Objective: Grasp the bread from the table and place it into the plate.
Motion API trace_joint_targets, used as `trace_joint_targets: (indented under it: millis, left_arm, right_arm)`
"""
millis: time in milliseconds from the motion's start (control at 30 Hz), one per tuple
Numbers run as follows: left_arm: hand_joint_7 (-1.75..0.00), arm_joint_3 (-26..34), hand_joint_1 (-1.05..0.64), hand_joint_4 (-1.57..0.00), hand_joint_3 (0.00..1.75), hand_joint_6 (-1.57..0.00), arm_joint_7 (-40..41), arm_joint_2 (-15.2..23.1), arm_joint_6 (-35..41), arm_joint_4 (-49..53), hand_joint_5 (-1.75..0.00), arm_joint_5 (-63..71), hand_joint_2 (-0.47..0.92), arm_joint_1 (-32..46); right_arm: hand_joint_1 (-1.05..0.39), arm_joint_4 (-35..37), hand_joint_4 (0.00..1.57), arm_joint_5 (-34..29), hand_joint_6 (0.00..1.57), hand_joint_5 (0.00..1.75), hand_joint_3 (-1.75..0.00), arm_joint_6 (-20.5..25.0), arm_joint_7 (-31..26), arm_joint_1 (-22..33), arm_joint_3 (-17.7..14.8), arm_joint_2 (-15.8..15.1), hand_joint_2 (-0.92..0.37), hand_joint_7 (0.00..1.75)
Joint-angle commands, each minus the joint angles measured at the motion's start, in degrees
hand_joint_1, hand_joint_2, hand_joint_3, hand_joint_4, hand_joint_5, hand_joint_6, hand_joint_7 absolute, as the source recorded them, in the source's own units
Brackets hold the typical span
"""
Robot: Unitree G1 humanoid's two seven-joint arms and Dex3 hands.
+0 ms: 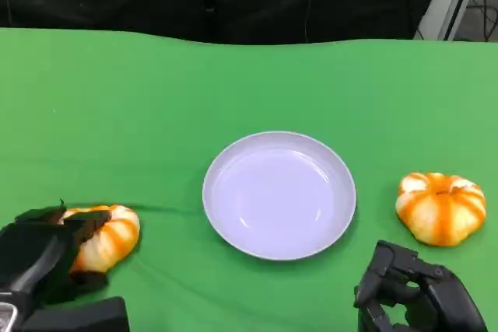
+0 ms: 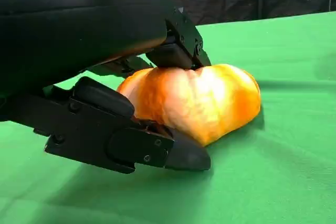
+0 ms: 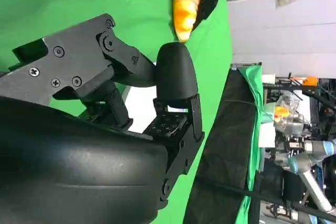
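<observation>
Left hand (image 1: 43, 258) is closing its fingers round the bread (image 1: 105, 235) at the near left of the green worktop (image 1: 117, 114), so grasping looks nearly done, and next comes lifting it rightward onto the empty plate (image 1: 342, 219).

A round white shallow plate (image 1: 278, 194) sits at centre frame on the green cloth-covered counter (image 1: 156, 99). One orange-and-white striped bread roll (image 1: 105, 236) lies lower left, within the left robot hand (image 1: 39, 258). A second roll (image 1: 441, 207) lies right of the plate, above the right robot hand (image 1: 412, 297).
</observation>
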Motion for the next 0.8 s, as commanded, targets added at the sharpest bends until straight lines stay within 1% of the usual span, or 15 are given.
trace_joint_targets:
  millis: [33, 67, 100, 133, 167, 233, 267, 367, 500, 633, 733, 800]
  left_arm:
    - [-0.18, 0.67, -0.3, -0.84, 0.09, -1.06, 3.19, -0.95, 0.33, 1.04, -0.77, -2.67, 0.92, 0.35]
    - [-0.19, 0.91, -0.28, -0.84, 0.09, -1.09, 4.69, -1.03, -0.09, 0.48, -0.86, -3.03, 0.92, 0.57]
    - [-0.82, 0.9, -0.2, -0.7, 0.16, -0.92, 5.57, -0.95, -0.34, 0.14, -1.37, -3.14, 0.92, 0.7]
    - [-1.3, 0.86, -0.16, -0.64, 0.19, -0.72, 6.22, -0.89, -0.52, -0.05, -1.59, -3.23, 0.92, 0.77]
    - [-1.47, 0.77, -0.15, -0.62, 0.2, -0.66, 6.62, -0.84, -0.61, -0.11, -1.67, -3.32, 0.92, 0.78]
    - [-1.65, 1.57, -0.13, -0.6, 0.21, -0.56, 5.74, -0.28, 0.21, -3.69, -1.73, -3.9, 0.92, 1.65]
    - [-1.71, 2.11, -0.12, -0.58, 0.2, -0.5, 5.01, 0.05, 0.7, -5.81, -1.74, -4.26, 0.92, 2.18]
    - [-1.74, 2.96, -0.1, -0.57, 0.18, -0.45, 3.68, 0.66, 1.98, -10.13, -1.75, -4.59, 0.92, 3.3]
    - [-1.75, 3.36, -0.09, -0.57, 0.17, -0.44, 2.84, 0.71, 2.88, -12.06, -1.75, -4.47, 0.92, 3.98]
    - [-1.75, 6.06, -0.07, -0.58, 0.16, -0.45, 0.44, 2.01, 3.39, -22.2, -1.75, -5.11, 0.92, 5.68]
    - [-1.75, 7.56, -0.09, -0.57, 0.25, -0.47, -4.2, 1.98, 6.12, -29.54, -1.75, -4.94, 0.92, 6.6]
    - [-1.75, 8.02, -0.09, -0.59, 0.27, -0.49, -6.51, 1.63, 7.42, -33.18, -1.75, -4.6, 0.91, 6.67]
  right_arm:
    - [-0.14, -0.29, 0.77, 0.19, 0.71, 1.75, -1.01, -0.16, -0.23, 0.09, -0.29, -0.46, -0.67, 1.52]
    - [-0.14, -0.35, 0.77, 0.13, 0.71, 1.75, -1.01, -0.04, -0.29, 0.1, -0.28, -0.45, -0.67, 1.52]
    - [-0.14, -0.41, 0.77, 0.09, 0.72, 1.75, -1.01, 0.06, -0.33, 0.13, -0.27, -0.46, -0.67, 1.52]
    - [-0.15, -0.45, 0.77, 0.06, 0.72, 1.75, -1.01, 0.12, -0.36, 0.15, -0.27, -0.46, -0.67, 1.52]
    - [-0.15, -0.47, 0.77, 0.05, 0.72, 1.75, -1.01, 0.15, -0.38, 0.15, -0.26, -0.47, -0.67, 1.52]
    - [-0.15, -0.4, 0.77, 0.08, 0.72, 1.75, -1.01, 0.03, -0.32, 0.12, -0.27, -0.5, -0.67, 1.52]
    - [-0.15, -0.33, 0.77, 0.12, 0.72, 1.75, -1.01, -0.05, -0.3, 0.1, -0.27, -0.47, -0.67, 1.52]
    - [-0.15, -0.23, 0.78, 0.21, 0.72, 1.75, -1.01, 0.04, -0.3, -0.02, -0.36, -0.48, -0.67, 1.52]
    - [-0.14, -0.2, 0.78, 0.22, 0.72, 1.75, -1.02, 0.11, -0.31, -0.07, -0.4, -0.51, -0.67, 1.52]
    - [-0.14, 0.44, 0.78, 0.69, 0.72, 1.75, -1.02, -0.15, 0.19, -0.48, -0.56, -0.6, -0.66, 1.52]
    - [-0.13, 0.93, 0.78, 0.64, 0.73, 1.75, -1.03, -0.52, 0.31, -0.7, -0.65, -0.62, -0.66, 1.52]
    - [-0.13, 1.1, 0.78, 0.58, 0.72, 1.75, -1.03, -0.71, 0.43, -0.78, -0.67, -0.73, -0.67, 1.52]
